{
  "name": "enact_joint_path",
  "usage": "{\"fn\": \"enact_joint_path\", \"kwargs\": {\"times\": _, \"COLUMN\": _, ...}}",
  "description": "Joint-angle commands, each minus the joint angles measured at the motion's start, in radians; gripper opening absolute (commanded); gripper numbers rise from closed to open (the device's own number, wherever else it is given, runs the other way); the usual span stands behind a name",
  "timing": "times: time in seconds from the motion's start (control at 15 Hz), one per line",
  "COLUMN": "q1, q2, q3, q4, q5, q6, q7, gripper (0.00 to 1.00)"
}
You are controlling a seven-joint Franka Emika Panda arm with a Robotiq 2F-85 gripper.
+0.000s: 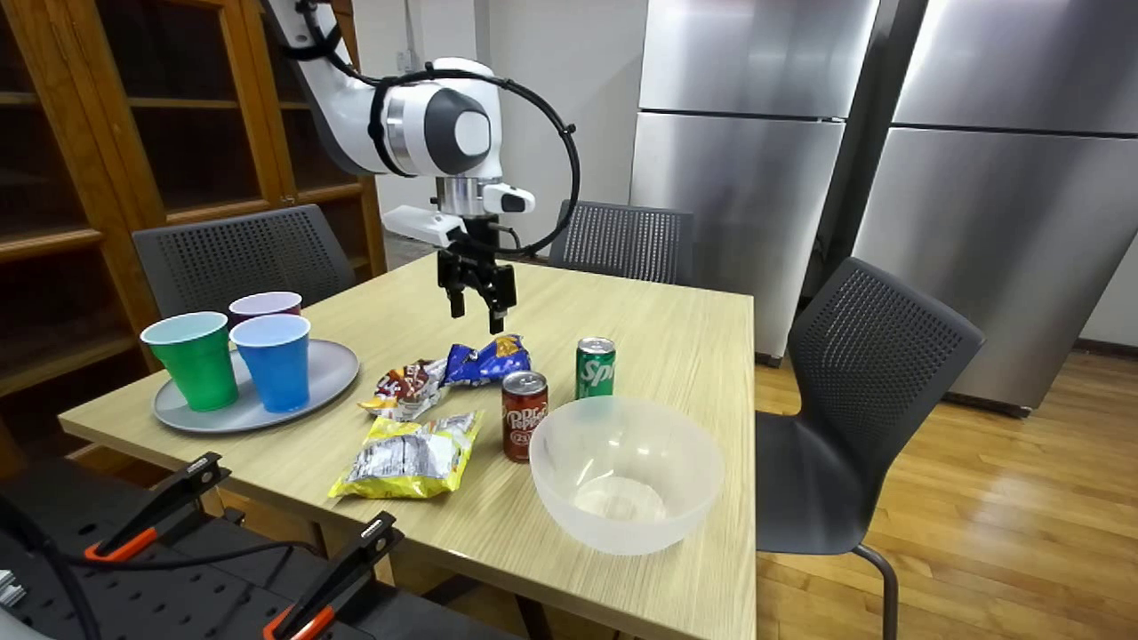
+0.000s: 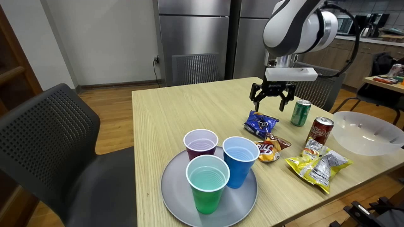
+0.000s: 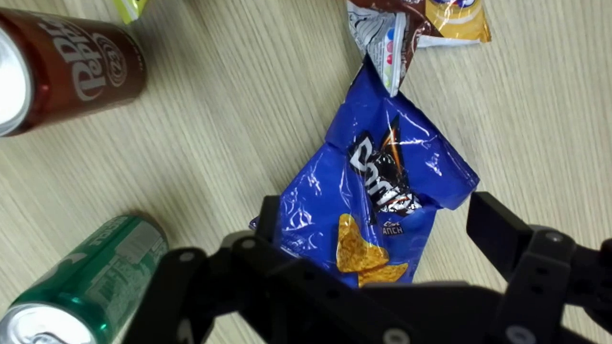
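The black two-fingered gripper point(image 2: 269, 107) hangs spread wide and empty above the crumpled blue plastic snack bag point(image 2: 260, 124), left of the green aluminium can point(image 2: 300, 113) in both exterior views; best lower straight, the bag's flared corners between the fingers point(image 3: 499, 224); then squeeze gently.

Near the left corner of the table point(image 1: 676, 356), in an exterior view, a gray plate point(image 1: 334, 366) bears three cups point(image 1: 274, 369). A frosted bowl point(image 1: 627, 480) stands by the right edge.

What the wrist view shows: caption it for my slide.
Open black two-finger gripper above a glossy blue Doritos bag, a maroon metal can and a green metal can nearby.
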Motion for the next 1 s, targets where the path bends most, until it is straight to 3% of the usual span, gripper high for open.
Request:
{"fn": "enact_joint_path", "kwargs": {"times": 0.0, "q1": 0.005, "q2": 0.074, "q3": -0.01, "q4": 0.079, "q5": -0.003, "q6": -0.012, "q7": -0.024, "gripper": 1.0}}
{"fn": "enact_joint_path", "kwargs": {"times": 0.93, "q1": 0.01, "q2": 0.195, "q3": -0.018, "q4": 0.194, "q5": 0.007, "q6": -0.027, "q7": -0.019, "gripper": 1.0}}
